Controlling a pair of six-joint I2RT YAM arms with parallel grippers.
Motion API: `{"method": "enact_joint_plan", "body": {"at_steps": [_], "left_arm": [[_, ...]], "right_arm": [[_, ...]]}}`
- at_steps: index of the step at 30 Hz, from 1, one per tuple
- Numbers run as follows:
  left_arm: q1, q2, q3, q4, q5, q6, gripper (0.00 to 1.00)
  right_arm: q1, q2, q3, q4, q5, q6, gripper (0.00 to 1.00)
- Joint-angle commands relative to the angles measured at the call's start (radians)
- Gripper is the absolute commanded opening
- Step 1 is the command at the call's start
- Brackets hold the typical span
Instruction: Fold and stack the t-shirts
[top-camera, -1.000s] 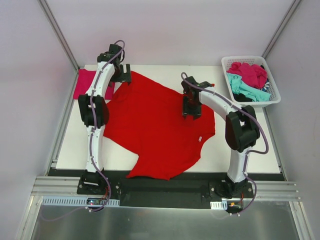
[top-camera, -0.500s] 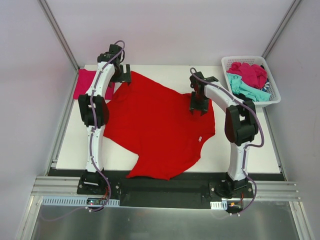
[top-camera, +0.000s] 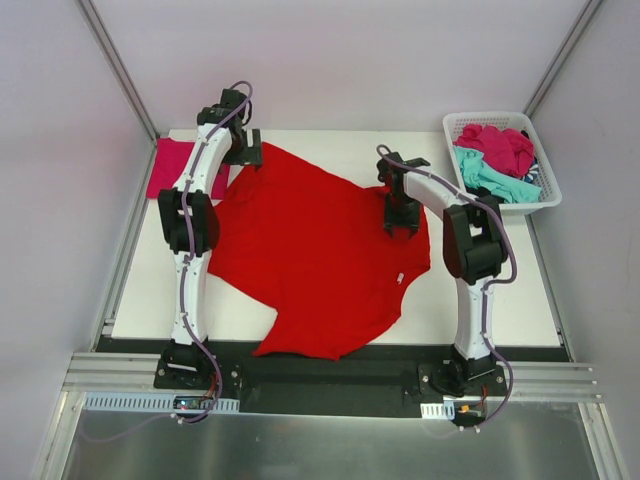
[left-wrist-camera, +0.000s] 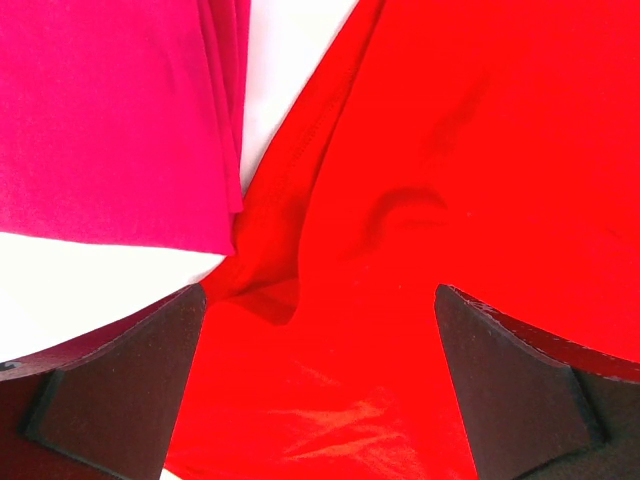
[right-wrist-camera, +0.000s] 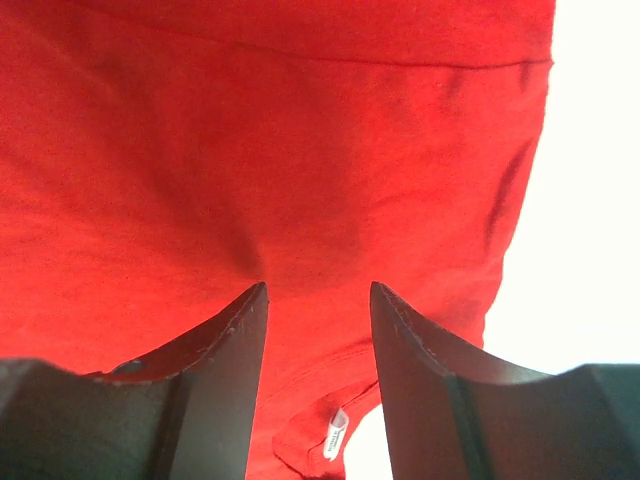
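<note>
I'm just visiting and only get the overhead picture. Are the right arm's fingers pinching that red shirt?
Observer: No. The right wrist camera shows the right fingers apart, with only the red shirt showing in the gap.
Operator: And the left arm's?
Observer: The left fingers are spread wide, holding nothing, over the red shirt's edge.
Operator: What's the pink thing beside that arm?
Observer: A pink shirt. Up close, its edge shows several folded layers.

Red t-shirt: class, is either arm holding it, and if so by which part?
Neither holds it. Both pairs of jaws stand open over the red t-shirt, with no cloth pinched between them.
</note>
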Motion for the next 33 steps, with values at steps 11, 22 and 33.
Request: {"method": "enact_joint_plan", "body": {"at_steps": [11, 22, 33], "left_arm": [[-0.012, -0.069, -0.015, -0.014, -0.026, 0.011, 0.99], [-0.015, -0.089, -0.017, -0.012, -0.026, 0.011, 0.99], [-0.064, -0.120, -0.080, -0.011, -0.045, -0.003, 0.99]], "right_arm": [[-0.082, 0.031, 0.156, -0.038, 0.059, -0.042, 0.35], [-0.165, 0.207, 0.479, -0.169, 0.003, -0.094, 0.09], [-0.162, 0.186, 0.363, -0.130, -0.037, -0.103, 0.25]]}}
